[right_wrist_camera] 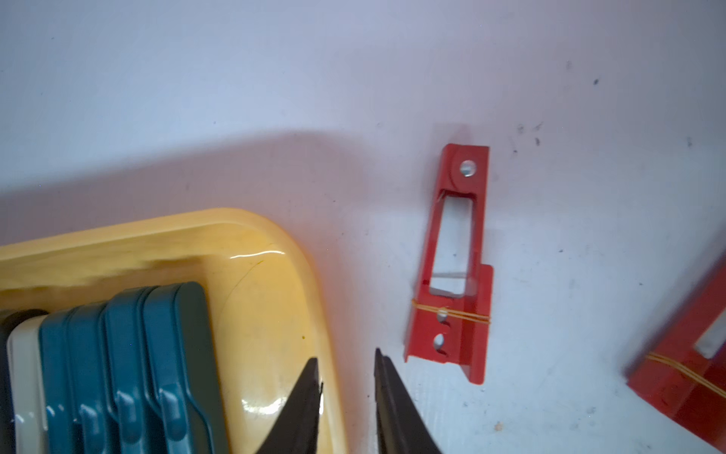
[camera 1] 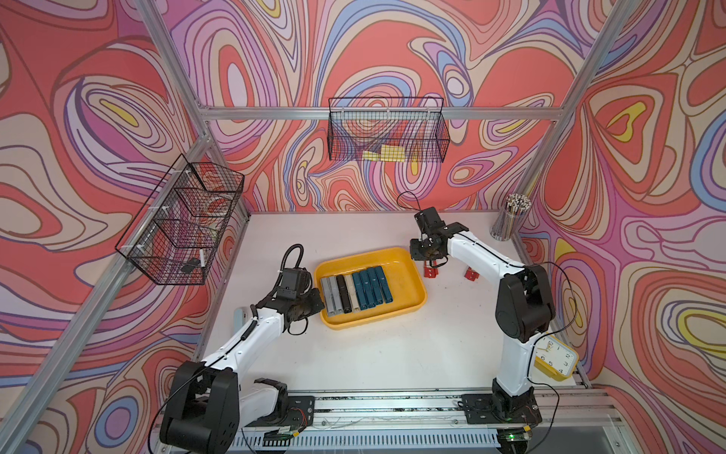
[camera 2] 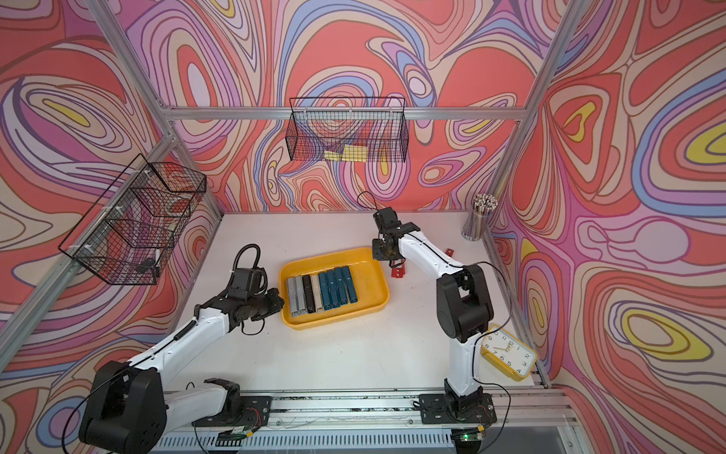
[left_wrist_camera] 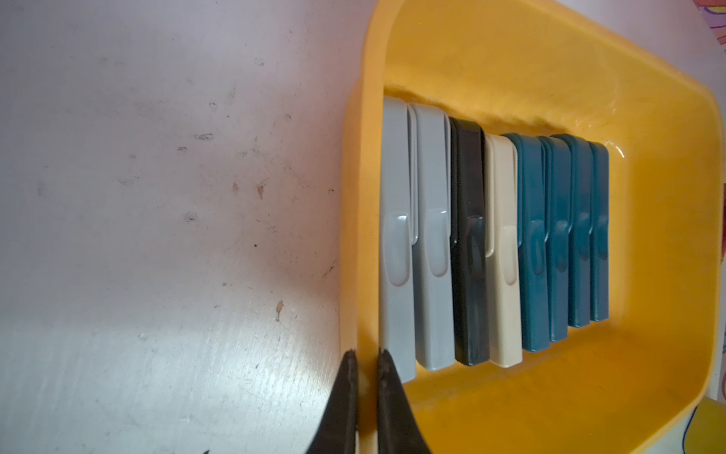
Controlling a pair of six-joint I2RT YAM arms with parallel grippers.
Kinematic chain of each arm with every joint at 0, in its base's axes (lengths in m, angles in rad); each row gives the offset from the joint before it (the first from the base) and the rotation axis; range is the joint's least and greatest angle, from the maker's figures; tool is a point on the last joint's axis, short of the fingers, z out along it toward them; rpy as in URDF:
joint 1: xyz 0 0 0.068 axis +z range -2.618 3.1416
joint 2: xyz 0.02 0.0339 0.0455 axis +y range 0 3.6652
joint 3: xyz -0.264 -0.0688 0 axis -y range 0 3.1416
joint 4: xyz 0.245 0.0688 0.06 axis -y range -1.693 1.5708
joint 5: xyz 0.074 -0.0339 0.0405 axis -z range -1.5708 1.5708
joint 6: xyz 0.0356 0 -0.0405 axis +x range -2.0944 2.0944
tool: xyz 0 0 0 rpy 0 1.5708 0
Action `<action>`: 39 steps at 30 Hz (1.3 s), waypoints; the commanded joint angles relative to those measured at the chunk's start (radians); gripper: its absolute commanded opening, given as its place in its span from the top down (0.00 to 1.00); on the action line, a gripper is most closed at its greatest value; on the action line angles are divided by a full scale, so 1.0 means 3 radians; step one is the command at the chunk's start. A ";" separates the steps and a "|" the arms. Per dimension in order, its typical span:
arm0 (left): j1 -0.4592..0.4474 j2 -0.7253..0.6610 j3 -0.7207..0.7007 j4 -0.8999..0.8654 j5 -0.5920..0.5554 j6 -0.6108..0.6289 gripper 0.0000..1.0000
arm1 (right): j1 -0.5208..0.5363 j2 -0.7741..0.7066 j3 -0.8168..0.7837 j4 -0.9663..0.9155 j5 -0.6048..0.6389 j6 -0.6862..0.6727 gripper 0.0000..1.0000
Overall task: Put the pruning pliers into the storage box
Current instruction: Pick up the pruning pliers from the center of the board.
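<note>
Counted eight pruning pliers (camera 1: 355,293) racked in storage box (camera 1: 404,283), two red pliers (right_wrist_camera: 463,346) out on table (camera 1: 353,353) beside it. Found left gripper (left_wrist_camera: 365,353) clamped on box rim, right gripper (right_wrist_camera: 345,353) parted, empty, near one red bar. Likely mid-fetch; needs straddling that bar, closing, lifting over rim.

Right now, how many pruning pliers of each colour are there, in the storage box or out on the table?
grey pliers: 2
black pliers: 1
beige pliers: 1
teal pliers: 4
red pliers: 2, on the table, outside the storage box
Total: 10
</note>
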 commanded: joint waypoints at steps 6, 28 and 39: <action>-0.0022 0.0065 0.0095 -0.0122 -0.0087 0.0015 0.98 | -0.0290 0.0068 0.0051 0.0038 -0.0126 -0.0202 0.72; -0.0022 0.0130 0.0132 -0.0173 -0.0166 0.0011 0.98 | -0.0561 0.0596 0.0253 0.0203 -0.0227 -0.0333 0.74; -0.0022 0.0207 0.0126 -0.0111 -0.0125 0.0006 0.97 | -0.0562 0.0535 0.0010 0.0366 -0.0581 -0.0127 0.75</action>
